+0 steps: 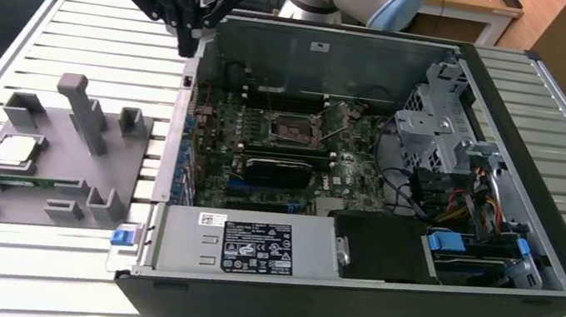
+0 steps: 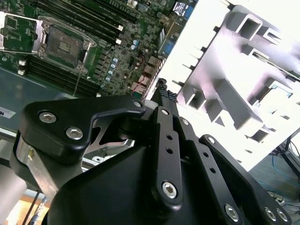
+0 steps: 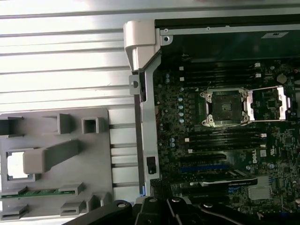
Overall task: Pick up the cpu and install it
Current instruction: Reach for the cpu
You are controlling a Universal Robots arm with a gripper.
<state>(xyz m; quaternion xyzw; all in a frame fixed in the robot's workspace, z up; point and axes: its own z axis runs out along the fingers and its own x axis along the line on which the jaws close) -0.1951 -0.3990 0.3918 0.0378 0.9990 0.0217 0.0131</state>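
The claw point(image 1: 188, 47) hangs above the top edge of the case point(image 1: 350, 312) wall on the exterior view's left. Its fingertips are drawn narrow with nothing between them, and open slatted worktop point(image 1: 88, 37) lies beside it. The cpu point(image 1: 17, 152) lies flat in a pocket of the grey tray point(image 1: 47, 175), just beside a tall post point(image 1: 82, 113) and well apart from the claw. Inside the case walls, the socket point(image 1: 293, 130) stands open on the board.

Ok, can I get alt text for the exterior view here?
The arm's end effector, shut and empty, hangs over the wall of the open computer case on the exterior view's left. The cpu lies in a grey holder tray beside the case on the slatted table; the motherboard socket is empty.
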